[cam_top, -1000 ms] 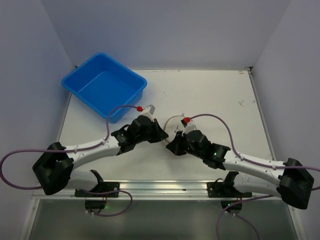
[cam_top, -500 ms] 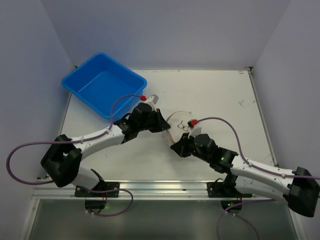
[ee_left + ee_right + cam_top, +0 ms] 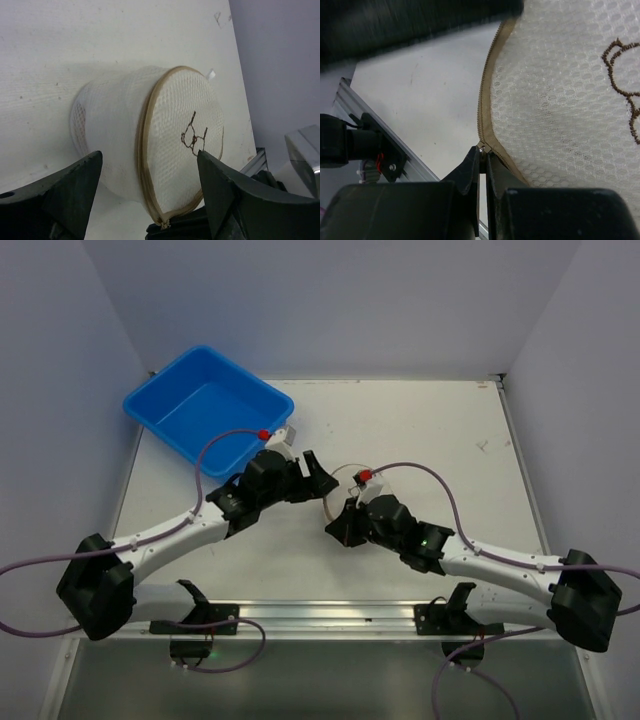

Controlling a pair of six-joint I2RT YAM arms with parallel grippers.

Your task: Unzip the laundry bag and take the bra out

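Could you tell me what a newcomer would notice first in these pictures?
A cream mesh laundry bag stands upright on the table, between the open left end effector and the right end effector, shut on its zipper. A bright blue tub sits at the far-left corner.

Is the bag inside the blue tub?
No, the bag stands on the table, well apart from the tub.

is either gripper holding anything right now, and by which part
The right gripper is pinched on the laundry bag by the zipper pull at its tan rim. The left gripper is open, holding nothing.
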